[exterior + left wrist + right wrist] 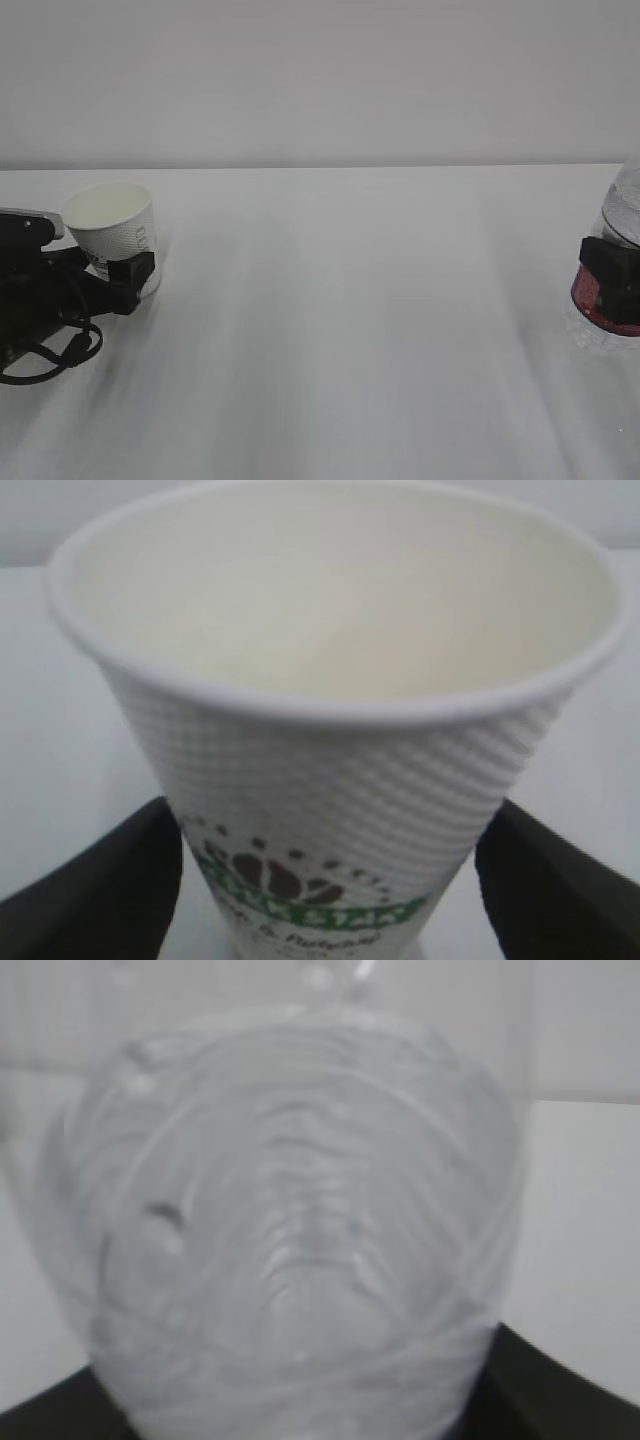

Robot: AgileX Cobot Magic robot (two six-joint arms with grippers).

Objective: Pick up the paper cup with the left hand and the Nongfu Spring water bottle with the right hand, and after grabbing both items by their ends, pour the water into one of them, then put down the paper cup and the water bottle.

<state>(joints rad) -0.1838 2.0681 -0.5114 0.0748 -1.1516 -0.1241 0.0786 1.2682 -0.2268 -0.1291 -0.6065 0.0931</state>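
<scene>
A: Item one, the table (340, 330): white and wide. Your two task items stand at opposite edges, well apart.

B: Item two?

A: The Nongfu Spring water bottle (618, 265), far right, partly cut off by the frame. Its long axis runs roughly vertical; the neck is out of view, presumably upward. The right hand (606, 262) crosses the red label, and the right wrist view shows the ribbed body filling the space between dark jaws. Clamped on the bottle, I judge.

B: Item three?

A: The paper cup (112, 232), far left, mouth up and tilted slightly. It looks empty inside. The left hand (110, 272) has its jaws spread wide, flanking the cup's lower half near the green logo. Whether the pads touch, you cannot tell.

B: Step in hand?

A: Grasping, I judge; nothing poured yet. Next, you need the left jaws closed gently on the cup, both items lifted and brought together, then the bottle tipped over the cup's mouth.
</scene>
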